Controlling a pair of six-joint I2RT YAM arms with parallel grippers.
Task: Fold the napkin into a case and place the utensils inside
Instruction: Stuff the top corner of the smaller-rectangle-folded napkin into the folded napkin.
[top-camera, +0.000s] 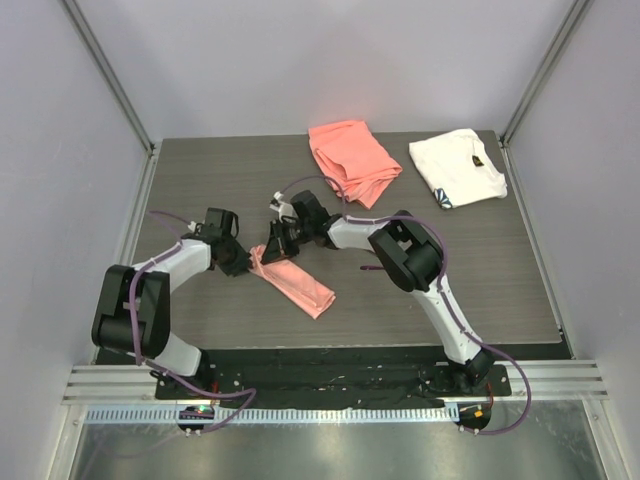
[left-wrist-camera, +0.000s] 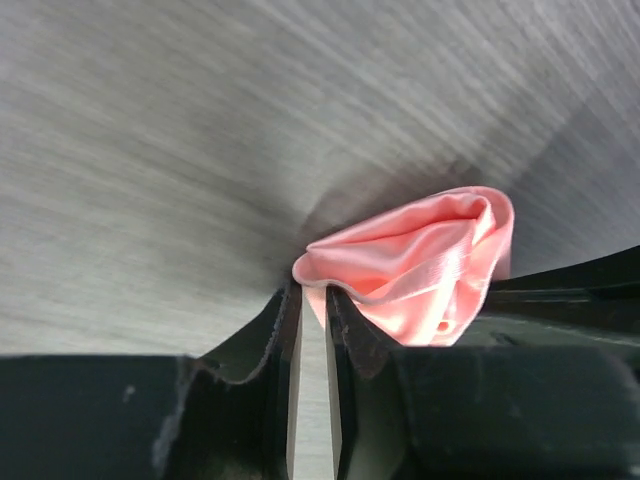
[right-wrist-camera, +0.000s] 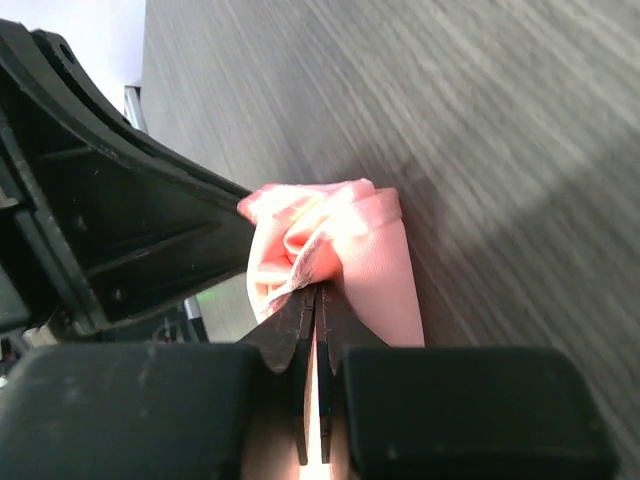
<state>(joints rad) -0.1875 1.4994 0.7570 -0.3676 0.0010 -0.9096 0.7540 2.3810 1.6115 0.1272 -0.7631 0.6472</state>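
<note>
The napkin (top-camera: 300, 285) lies as a narrow glossy pale-pink strip, slanting from upper left to lower right on the grey table. Both grippers meet at its upper-left end. My left gripper (top-camera: 243, 265) comes in from the left. In the left wrist view its jaws (left-wrist-camera: 313, 295) stand a narrow gap apart, with the bunched napkin's (left-wrist-camera: 420, 260) rim lying across the tips. My right gripper (top-camera: 270, 248) comes in from the right, and its jaws (right-wrist-camera: 318, 290) are pressed together on a crumpled fold of the napkin (right-wrist-camera: 385, 270). The utensils are hidden.
A thicker coral-orange cloth (top-camera: 350, 160) lies folded at the back middle of the table. A white cloth with a dark mark (top-camera: 458, 167) sits at the back right. Grey walls with metal posts enclose the table (top-camera: 200, 180) on three sides.
</note>
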